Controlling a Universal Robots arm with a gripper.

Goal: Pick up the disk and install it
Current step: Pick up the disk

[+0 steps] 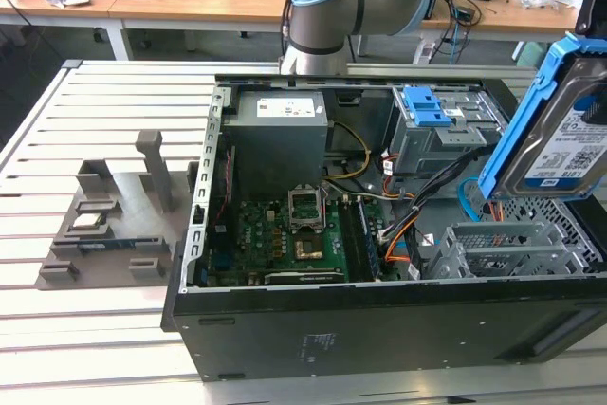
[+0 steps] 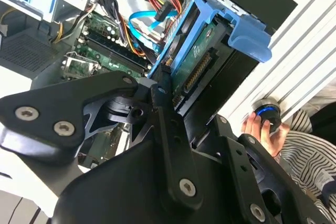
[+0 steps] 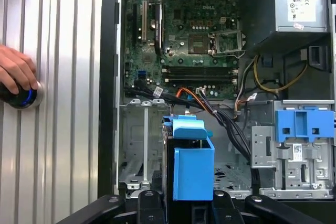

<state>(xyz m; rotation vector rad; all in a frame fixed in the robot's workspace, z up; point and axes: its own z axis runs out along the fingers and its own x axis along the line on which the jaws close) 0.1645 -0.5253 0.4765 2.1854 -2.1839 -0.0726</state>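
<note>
The disk, a silver hard drive with a white-and-blue label in a bright blue carrier rail, hangs tilted at the exterior view's right, above the open computer case. My gripper is shut on the disk, its black fingers clamping the blue rail. In the first wrist view the disk shows end-on between the gripper's black links, over the empty grey drive cage. That cage lies just below the disk in the exterior view.
Inside the case are the motherboard, a grey power supply, loose cables and a blue latch flap. A person's hand rests on a round button on the slatted table. A grey fixture stands at the exterior view's left.
</note>
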